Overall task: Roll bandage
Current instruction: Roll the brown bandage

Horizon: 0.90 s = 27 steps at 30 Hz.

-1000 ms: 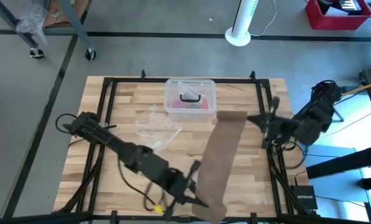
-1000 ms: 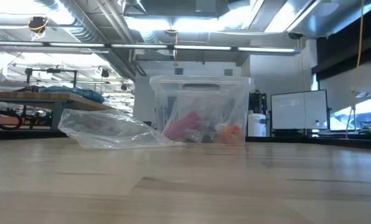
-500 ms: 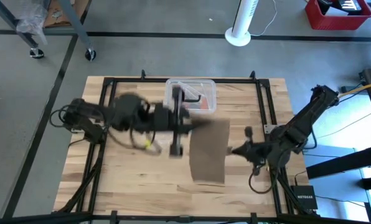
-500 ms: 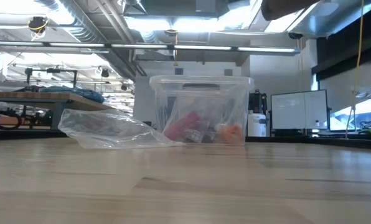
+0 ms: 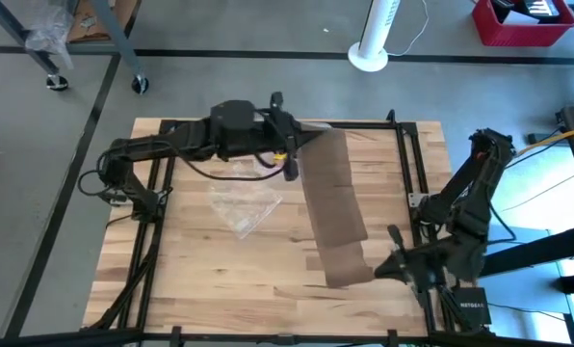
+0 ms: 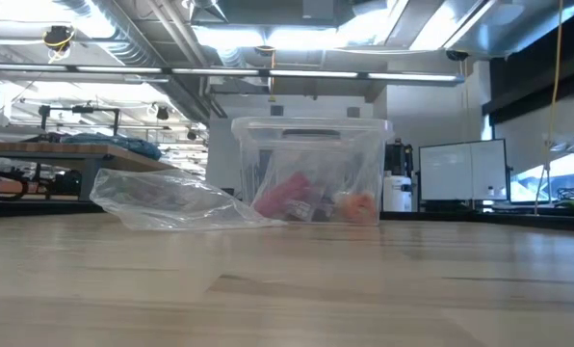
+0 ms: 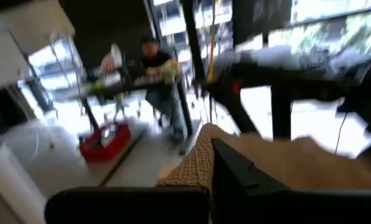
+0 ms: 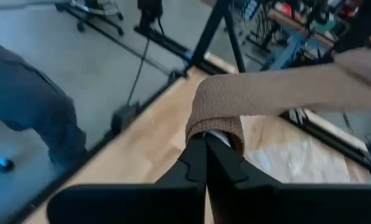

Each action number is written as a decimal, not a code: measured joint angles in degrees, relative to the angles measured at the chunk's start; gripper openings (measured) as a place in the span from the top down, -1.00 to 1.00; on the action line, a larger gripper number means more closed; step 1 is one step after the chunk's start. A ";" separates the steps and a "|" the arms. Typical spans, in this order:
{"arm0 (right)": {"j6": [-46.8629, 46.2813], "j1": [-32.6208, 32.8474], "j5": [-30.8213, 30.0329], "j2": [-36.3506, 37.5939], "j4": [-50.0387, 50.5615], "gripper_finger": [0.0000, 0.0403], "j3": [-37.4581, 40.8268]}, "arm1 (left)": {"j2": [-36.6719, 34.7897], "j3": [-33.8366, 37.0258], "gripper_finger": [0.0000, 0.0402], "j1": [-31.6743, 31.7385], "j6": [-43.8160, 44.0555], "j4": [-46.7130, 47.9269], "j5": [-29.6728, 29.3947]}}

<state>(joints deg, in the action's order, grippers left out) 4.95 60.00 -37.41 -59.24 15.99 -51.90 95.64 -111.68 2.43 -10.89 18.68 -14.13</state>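
The brown bandage (image 5: 333,207) runs as a flat strip from the table's far middle to its near right. It does not show in the low view, so I cannot tell whether it touches the table. My left gripper (image 5: 297,146) is shut on its far end. My right gripper (image 5: 377,271) is shut on its near end. The bandage also shows in the left wrist view (image 7: 195,163) and in the right wrist view (image 8: 279,90). My left gripper holds the bandage's far end (image 7: 197,155), which lies against the inner side of one dark finger (image 7: 238,177). It comes from the table's left, across the strip. My right gripper pinches the bandage's near end (image 8: 215,118) between its shut fingers (image 8: 205,163). The cloth curls over the fingertips. The fingers come level from the table's right, and the strip runs away from them toward the far side.
A clear thin plastic bag (image 5: 244,200) lies left of the bandage. The clear box (image 6: 306,169) with coloured items stands at the far middle, under my left arm in the high view. A black frame (image 5: 407,193) runs along the table's edges. A person (image 7: 151,62) shows beyond the table.
My left gripper has swung from the table's near edge up and over to the far middle, carrying its end of the bandage along. My right gripper has gone from the far right to the near right. The strip has turned end for end and now slants the other way.
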 joint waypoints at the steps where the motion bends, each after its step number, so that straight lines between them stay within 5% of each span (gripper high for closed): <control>1: 0.03 0.79 -0.29 0.00 -0.03 1.00 -0.72 | 0.21 1.55 0.99 0.52 0.88 0.21 0.00; 15: 2.71 2.02 1.84 0.00 -1.97 1.00 -3.76 | 7.47 27.22 0.87 -0.53 20.09 -17.77 5.65; 27: 2.58 1.86 0.49 0.85 -2.88 1.00 -3.78 | 5.83 27.15 0.03 0.28 35.55 7.19 20.82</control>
<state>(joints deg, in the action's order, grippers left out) 7.53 61.87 -36.92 -58.40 13.11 -55.68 101.47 -84.53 2.70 24.66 25.87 6.69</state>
